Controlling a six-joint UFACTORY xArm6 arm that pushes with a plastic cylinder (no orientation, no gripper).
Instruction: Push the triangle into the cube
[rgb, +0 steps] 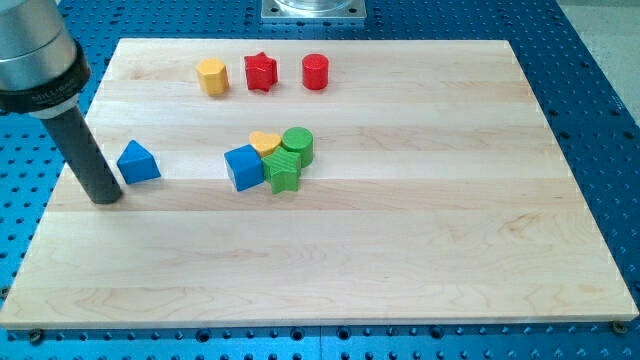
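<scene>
A blue triangle (138, 162) lies on the wooden board at the view's left. A blue cube (243, 167) sits near the middle, to the triangle's right, touching a green star (283, 172) and a yellow heart (265, 142). My tip (106, 197) rests on the board just left of and slightly below the triangle, a small gap apart from it. The rod rises up and to the left out of the view.
A green cylinder (298, 145) stands behind the green star. Along the view's top sit a yellow hexagon (212, 76), a red star (261, 71) and a red cylinder (316, 71). The board's left edge (62, 190) is close to my tip.
</scene>
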